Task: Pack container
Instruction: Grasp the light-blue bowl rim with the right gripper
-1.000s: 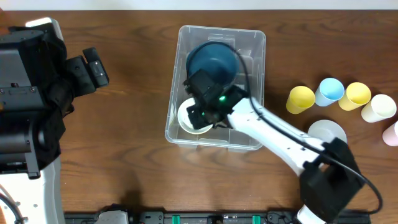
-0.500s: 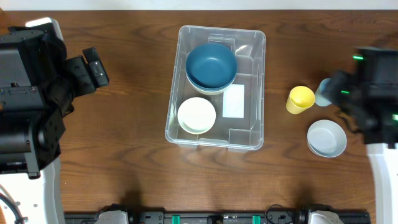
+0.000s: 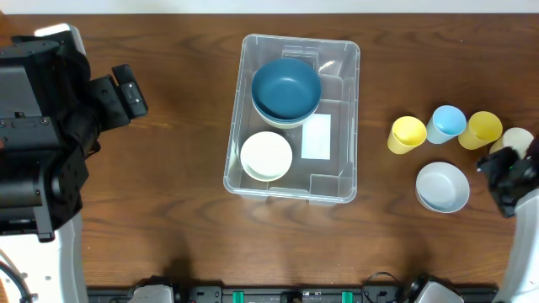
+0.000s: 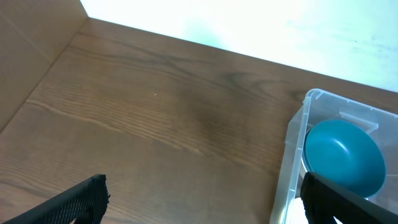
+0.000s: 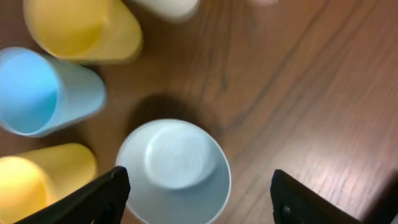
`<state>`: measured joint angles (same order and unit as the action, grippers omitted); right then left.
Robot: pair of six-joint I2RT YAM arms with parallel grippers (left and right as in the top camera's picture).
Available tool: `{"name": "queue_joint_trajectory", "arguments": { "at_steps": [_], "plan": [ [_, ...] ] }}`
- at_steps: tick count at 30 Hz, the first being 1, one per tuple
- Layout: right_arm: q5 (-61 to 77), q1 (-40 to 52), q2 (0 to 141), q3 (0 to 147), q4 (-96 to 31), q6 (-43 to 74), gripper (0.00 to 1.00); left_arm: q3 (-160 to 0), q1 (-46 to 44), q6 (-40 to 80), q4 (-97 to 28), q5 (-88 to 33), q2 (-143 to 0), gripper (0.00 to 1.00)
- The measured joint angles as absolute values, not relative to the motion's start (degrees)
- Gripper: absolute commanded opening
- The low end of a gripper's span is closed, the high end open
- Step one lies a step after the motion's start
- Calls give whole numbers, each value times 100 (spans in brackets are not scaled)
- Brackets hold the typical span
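The clear plastic container [image 3: 337, 160] stands mid-table with a white label [image 3: 317, 137] on its floor. Inside it are a dark blue bowl [image 3: 286, 88] at the far end and a cream bowl [image 3: 266, 156] at the near end. My right gripper [image 5: 199, 199] is open at the far right of the table [image 3: 509, 181], hovering over a pale blue bowl [image 5: 174, 168] [image 3: 443, 186] without touching it. My left gripper [image 4: 205, 202] [image 3: 130, 91] is open and empty at the left, well away from the container's wall [image 4: 295, 143].
A row of cups stands right of the container: yellow [image 3: 408, 134], light blue [image 3: 445, 124], yellow [image 3: 480, 130] and cream [image 3: 512, 141]. In the right wrist view the light blue cup [image 5: 37, 93] and a yellow cup [image 5: 81, 28] are close beside the pale bowl.
My right arm has come out of the container, leaving the cream bowl inside, and swung right to the cups. Its jaws have opened. The left arm has not moved.
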<state>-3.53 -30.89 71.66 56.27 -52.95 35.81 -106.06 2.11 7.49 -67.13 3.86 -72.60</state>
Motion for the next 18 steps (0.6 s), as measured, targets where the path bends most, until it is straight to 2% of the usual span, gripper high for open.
{"name": "queue_joint_trajectory", "arguments": {
  "at_steps": [4,9,12,17,18],
  "plan": [
    [19,-3089,7308,4939,-4412,3535,74,-10606,211,749,-6713,386,-7260,98],
    [200,-3089,7660,4436,-4132,3527,72,-10606,211,749,-6711,386,-7260,98],
    [231,-3089,7898,4169,-3955,3507,65,-10606,211,749,-6711,386,-7260,98],
    [283,-3089,8208,3979,-3787,3485,41,-10606,211,749,-6711,386,-7260,98],
    [283,-3089,8228,3970,-3782,3483,32,-10606,211,749,-6711,386,-7260,98]
  ]
}}
